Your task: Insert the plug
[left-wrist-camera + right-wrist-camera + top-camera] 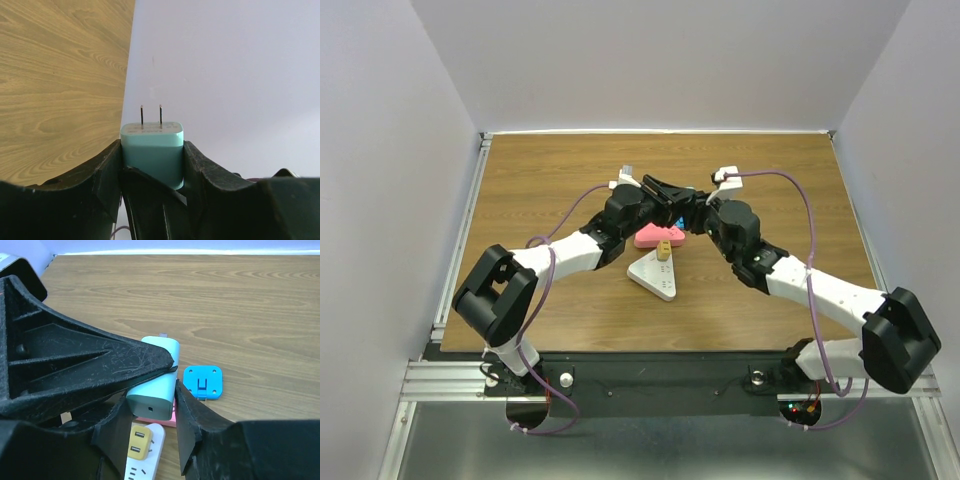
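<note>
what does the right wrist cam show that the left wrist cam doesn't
Only the right wrist: the blue square piece, the white power strip with a yellow adapter on it, and a pink item. Only the left wrist: the plug's two metal prongs in full. Both: the teal plug and the wooden table.

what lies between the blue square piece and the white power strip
a pink block, shown in the top view
</note>
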Robot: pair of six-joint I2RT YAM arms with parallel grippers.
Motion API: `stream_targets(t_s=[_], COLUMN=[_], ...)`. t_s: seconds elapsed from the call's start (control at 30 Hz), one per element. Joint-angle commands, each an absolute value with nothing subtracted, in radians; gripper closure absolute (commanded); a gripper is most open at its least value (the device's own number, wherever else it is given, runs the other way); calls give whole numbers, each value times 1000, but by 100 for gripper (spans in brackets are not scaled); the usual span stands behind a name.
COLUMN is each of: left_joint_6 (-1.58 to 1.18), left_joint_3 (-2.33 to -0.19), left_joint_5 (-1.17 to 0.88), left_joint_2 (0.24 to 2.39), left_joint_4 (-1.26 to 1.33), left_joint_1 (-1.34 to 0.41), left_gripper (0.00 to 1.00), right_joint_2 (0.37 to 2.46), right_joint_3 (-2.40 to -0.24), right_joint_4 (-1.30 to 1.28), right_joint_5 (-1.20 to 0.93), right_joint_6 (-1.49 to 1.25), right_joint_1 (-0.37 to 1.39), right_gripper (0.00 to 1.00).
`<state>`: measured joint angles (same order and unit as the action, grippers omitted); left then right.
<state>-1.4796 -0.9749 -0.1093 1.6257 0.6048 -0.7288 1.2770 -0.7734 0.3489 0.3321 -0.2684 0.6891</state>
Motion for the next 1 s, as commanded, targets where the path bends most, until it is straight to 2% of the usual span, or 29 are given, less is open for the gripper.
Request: stream_targets(t_s=[0.0, 0.03, 0.13, 0.17, 0.23, 0.27, 0.3, 0.33, 0.4, 0.43, 0.63, 0.8, 0.87, 0.97], left_joint_6=[-1460, -1445, -1408, -1396, -1397, -1387, -1381, -1368, -1326, -1318, -1281, -1054, -929, -741], left_joint_3=[-960, -962, -960, -956, -940, -927, -923, -922, -923, -919, -864, -781, -779, -718], left_joint_5=[-158, -166, -175, -173, -161, -153, -144, -127, -107, -91, -26, 75, 132, 215], left_joint_2=[1566, 1568, 1571, 1569, 1559, 1551, 1540, 1534, 1514, 1506, 1427, 1295, 1229, 1154], left_joint_4=[681, 693, 696, 698, 698, 696, 696, 698, 687, 687, 670, 592, 478, 342], left_joint_1=[-742, -742, -749, -749, -750, -750, -747, -746, -742, -742, -716, -655, -649, -657], left_gripper=[100, 100, 78, 61, 43, 27, 22, 12, 4, 1, 1, 1, 2, 6], right_joint_2=[1299, 1304, 1324, 1328, 1331, 1331, 1331, 1330, 1328, 1327, 1279, 1270, 1282, 1343], right_joint_3=[-850, -857, -885, -891, -900, -903, -907, -910, -911, -913, -923, -1046, -1112, -1265], right_joint_4=[368, 358, 328, 324, 322, 322, 322, 315, 307, 301, 235, -99, -234, -569], right_joint_5=[474, 488, 522, 529, 549, 551, 552, 552, 551, 555, 496, 310, 151, -7], right_joint_6=[-288, -293, -298, -290, -272, -267, -256, -253, -252, -253, -247, -256, -284, -285], right_joint_1=[684, 684, 684, 684, 683, 683, 684, 683, 683, 683, 675, 641, 618, 617], right_gripper=[100, 100, 100, 100, 100, 99, 100, 100, 100, 100, 100, 100, 100, 100])
